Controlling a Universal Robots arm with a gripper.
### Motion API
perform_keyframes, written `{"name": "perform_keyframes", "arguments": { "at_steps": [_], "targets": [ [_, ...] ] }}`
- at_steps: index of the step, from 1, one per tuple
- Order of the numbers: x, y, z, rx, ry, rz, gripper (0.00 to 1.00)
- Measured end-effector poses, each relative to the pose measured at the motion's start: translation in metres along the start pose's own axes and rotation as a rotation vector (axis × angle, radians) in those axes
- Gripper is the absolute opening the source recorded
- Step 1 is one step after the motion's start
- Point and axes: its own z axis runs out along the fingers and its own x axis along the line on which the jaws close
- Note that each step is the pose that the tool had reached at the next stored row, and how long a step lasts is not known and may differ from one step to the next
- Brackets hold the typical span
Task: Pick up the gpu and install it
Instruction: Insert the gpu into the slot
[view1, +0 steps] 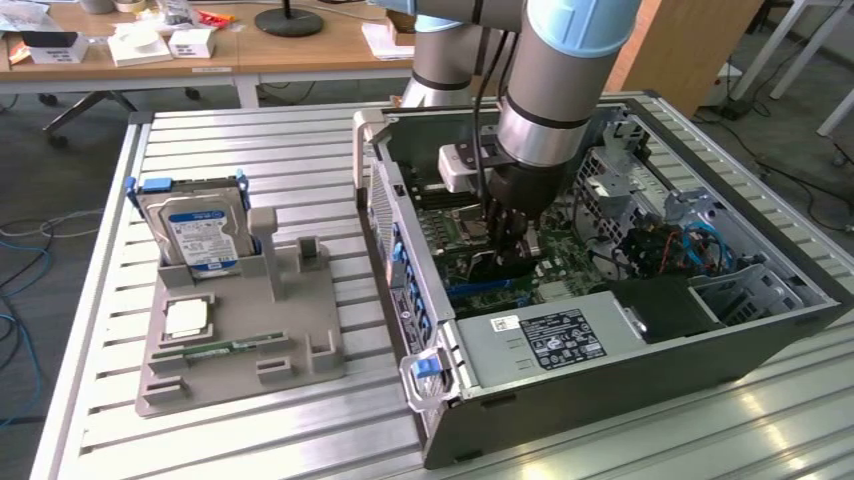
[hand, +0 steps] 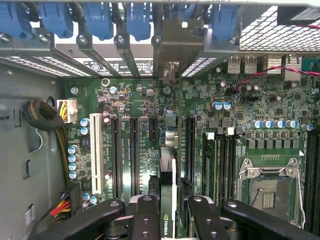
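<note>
My arm (view1: 567, 50) comes in steeply from above, wrist (view1: 541, 140) pointing straight down, with the black gripper (view1: 507, 258) hanging vertically beneath it. In the wrist view, its two fingers (hand: 145, 217) stand partway closed, one on either side of the gpu (hand: 166, 226), clamping the thin card edge-on between them.

gpu (hand: 168, 210): thin black card, logo on its edge
pose: upright, seen edge-on
place: over the motherboard (hand: 125, 100) expansion slots
</note>
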Motion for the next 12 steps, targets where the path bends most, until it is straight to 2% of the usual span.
{"name": "perform_keyframes", "arguments": {
  "at_steps": [12],
  "targets": [
    [0.0001, 0.0001, 0.0028, -0.0001, 0.0001, 0.000, 0.27]
  ]
}}
